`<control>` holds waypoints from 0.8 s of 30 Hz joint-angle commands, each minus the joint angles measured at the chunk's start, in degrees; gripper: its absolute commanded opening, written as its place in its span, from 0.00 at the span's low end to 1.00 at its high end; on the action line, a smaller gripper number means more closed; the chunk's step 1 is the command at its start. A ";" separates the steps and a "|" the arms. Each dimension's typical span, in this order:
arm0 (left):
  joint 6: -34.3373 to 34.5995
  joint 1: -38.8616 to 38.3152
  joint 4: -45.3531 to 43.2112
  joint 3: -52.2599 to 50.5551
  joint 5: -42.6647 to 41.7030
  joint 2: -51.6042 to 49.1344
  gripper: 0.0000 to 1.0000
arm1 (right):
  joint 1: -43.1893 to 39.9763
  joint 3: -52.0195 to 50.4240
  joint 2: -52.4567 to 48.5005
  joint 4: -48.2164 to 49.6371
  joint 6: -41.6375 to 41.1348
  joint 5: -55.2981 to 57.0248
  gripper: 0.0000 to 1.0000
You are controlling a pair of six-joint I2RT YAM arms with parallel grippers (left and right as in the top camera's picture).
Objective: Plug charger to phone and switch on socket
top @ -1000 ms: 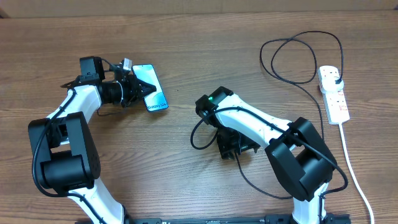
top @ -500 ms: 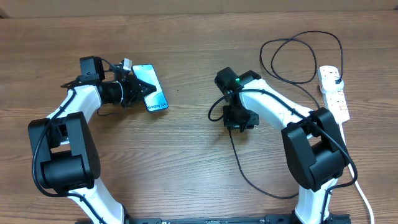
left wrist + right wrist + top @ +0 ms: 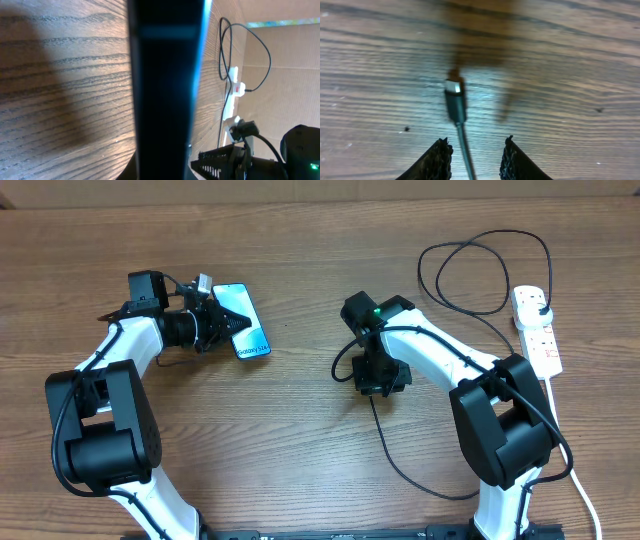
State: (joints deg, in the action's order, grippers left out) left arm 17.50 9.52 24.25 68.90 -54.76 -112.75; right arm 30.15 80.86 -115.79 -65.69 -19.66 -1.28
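Note:
My left gripper (image 3: 220,321) is shut on the left long side of the phone (image 3: 243,320), whose light blue screen faces up at the back left. In the left wrist view the phone (image 3: 165,90) is a dark upright band seen edge-on. The charger (image 3: 421,270) loops at the back right, with its black plug in the socket (image 3: 536,330). Its thin cable trails to mid-table under my right gripper (image 3: 377,378). In the right wrist view the connector tip (image 3: 453,89) lies just ahead of the right gripper (image 3: 475,142), which is open. The cable runs between the fingers, nearer the left one.
The socket's white cord (image 3: 565,440) runs down the right side toward the front edge. The charger's slack curves across the wood (image 3: 440,494) in front of the right arm's base. A cardboard wall (image 3: 280,75) stands behind the table.
The right arm swung from the front middle up toward the table centre, and its jaws narrowed around the cable. The left arm and phone stayed still.

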 commanded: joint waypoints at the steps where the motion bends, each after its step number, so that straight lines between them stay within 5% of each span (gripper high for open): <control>1: 0.55 0.37 -0.13 0.11 -1.16 0.02 0.04 | 0.15 -0.55 -0.02 0.90 1.75 -1.84 0.35; 10: 0.55 0.39 -0.20 0.11 -1.16 0.02 0.04 | 0.11 -7.82 -0.04 9.09 2.58 -1.86 0.34; 13: 0.57 0.39 -0.31 0.11 -1.16 0.02 0.04 | 0.22 -8.61 -0.04 9.84 2.60 -1.90 0.14; 16: 0.55 0.39 -0.35 0.11 -1.16 0.02 0.04 | 0.22 -8.61 -0.04 9.31 2.58 -1.90 0.06; 24: 0.55 0.39 -0.55 0.11 -1.14 0.02 0.04 | 0.20 -8.61 -0.04 7.15 2.56 -1.88 0.07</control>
State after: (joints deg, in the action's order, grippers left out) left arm 17.91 9.52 24.14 68.90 -54.74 -112.75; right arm 30.15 74.35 -114.26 -57.80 -17.32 -4.29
